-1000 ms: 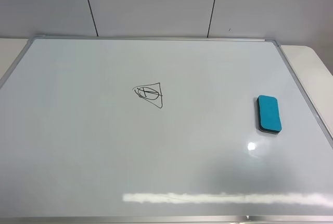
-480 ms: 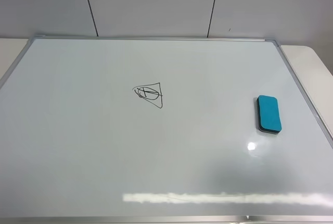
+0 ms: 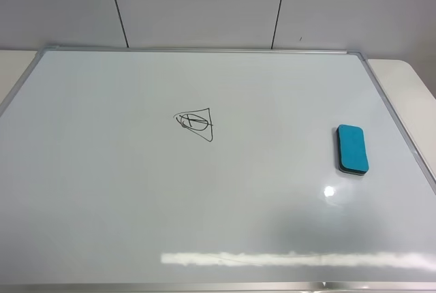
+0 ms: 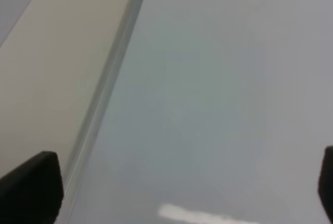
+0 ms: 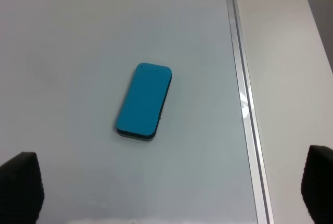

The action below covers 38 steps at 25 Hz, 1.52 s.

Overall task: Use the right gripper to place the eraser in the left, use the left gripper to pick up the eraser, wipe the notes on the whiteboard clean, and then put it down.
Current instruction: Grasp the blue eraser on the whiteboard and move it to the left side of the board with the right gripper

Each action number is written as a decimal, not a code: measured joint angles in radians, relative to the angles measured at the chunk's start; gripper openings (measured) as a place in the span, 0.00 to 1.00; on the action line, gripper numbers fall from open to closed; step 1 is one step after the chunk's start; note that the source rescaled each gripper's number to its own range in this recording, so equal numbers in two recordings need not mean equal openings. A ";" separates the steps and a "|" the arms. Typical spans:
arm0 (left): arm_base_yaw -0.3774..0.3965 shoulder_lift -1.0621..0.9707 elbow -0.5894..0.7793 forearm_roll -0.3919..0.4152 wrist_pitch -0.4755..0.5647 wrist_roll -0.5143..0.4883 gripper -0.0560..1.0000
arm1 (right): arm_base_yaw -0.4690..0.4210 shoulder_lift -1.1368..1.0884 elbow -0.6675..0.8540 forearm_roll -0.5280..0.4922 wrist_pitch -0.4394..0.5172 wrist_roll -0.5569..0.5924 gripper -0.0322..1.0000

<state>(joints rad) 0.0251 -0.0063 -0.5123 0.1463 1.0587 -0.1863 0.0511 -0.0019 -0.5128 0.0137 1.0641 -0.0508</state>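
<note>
Glossy silver-framed whiteboard (image 3: 102, 191) has the teal, felt-backed eraser (image 5: 144, 101) at its right, so my black right gripper (image 5: 169, 187) faces it, spread and empty; black left gripper (image 4: 179, 187) equally open

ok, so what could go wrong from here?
1. The eraser lies flat on the glossy whiteboard, close to its right frame: the open right end effector may shove it or clip the frame.
2. The notes sit well away from it, so a loose handover to the left end effector could drop it.
</note>
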 joint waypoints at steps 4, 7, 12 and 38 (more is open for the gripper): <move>0.000 0.000 0.000 0.000 0.000 -0.001 1.00 | 0.000 0.000 0.000 -0.005 -0.002 0.014 1.00; 0.000 0.000 0.000 0.000 0.000 -0.001 1.00 | 0.000 0.001 0.000 -0.021 -0.011 0.030 0.98; 0.000 0.000 0.000 0.000 0.000 -0.001 1.00 | 0.000 0.150 -0.050 -0.020 -0.017 0.166 0.79; 0.000 0.000 0.000 0.000 0.000 0.000 1.00 | 0.003 1.418 -0.273 0.021 -0.430 0.111 0.03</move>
<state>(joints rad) 0.0251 -0.0063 -0.5123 0.1463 1.0587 -0.1864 0.0537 1.4165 -0.7863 0.0345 0.6337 0.0597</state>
